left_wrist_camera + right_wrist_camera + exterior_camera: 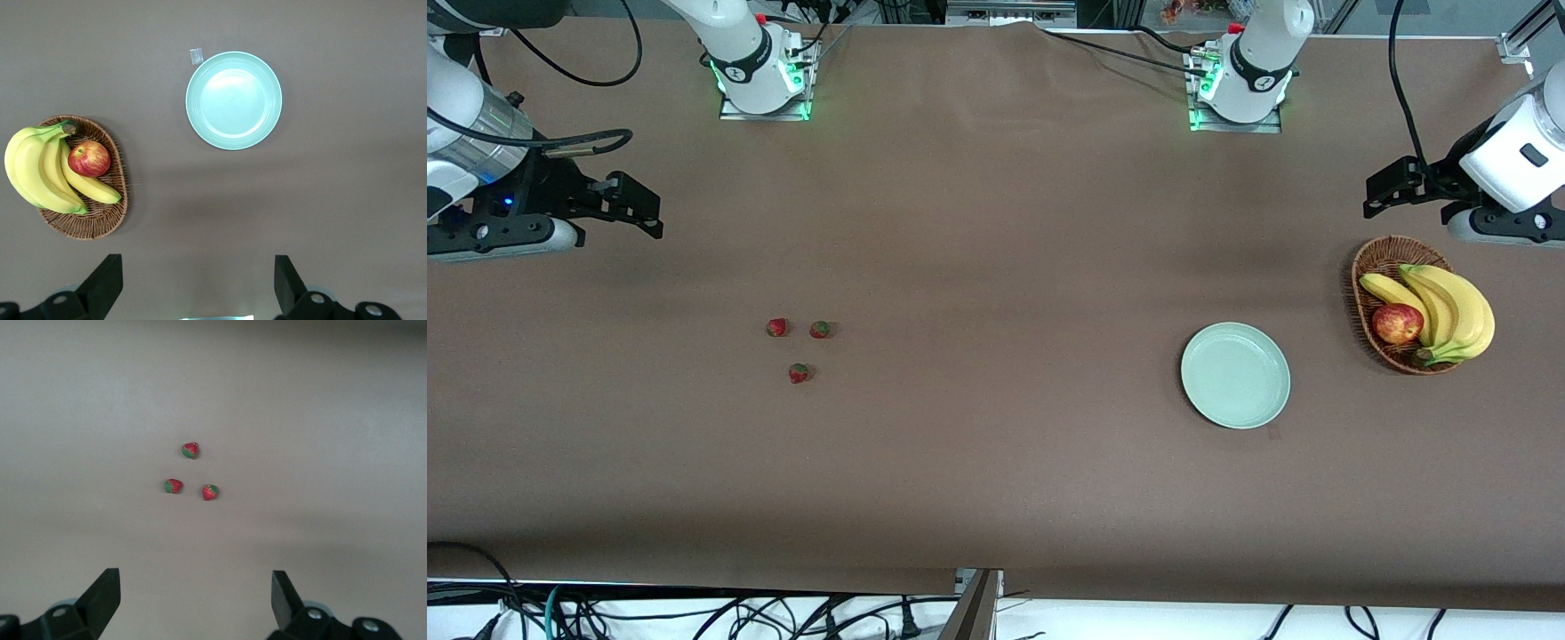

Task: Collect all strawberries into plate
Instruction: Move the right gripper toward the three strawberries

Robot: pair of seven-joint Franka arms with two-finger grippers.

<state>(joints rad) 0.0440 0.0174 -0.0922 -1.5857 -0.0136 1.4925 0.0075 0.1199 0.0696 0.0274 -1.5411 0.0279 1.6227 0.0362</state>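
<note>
Three small red strawberries with green tops lie close together on the brown table toward the right arm's end [777, 328] [820, 330] [799, 373]; the right wrist view shows them too [191, 450] [173, 486] [211, 493]. The pale mint plate [1235, 374] [233, 100] sits bare toward the left arm's end. My right gripper [636, 206] [195, 583] hangs open over bare table at its own end, apart from the berries. My left gripper [1385, 191] [198, 267] hangs open over the table beside the basket, holding nothing.
A brown wicker basket [1378, 258] [100, 223] with bananas [1449, 307] and a red apple [1397, 323] stands beside the plate at the left arm's end. The two arm bases stand along the table's edge farthest from the front camera. Cables hang off the nearest edge.
</note>
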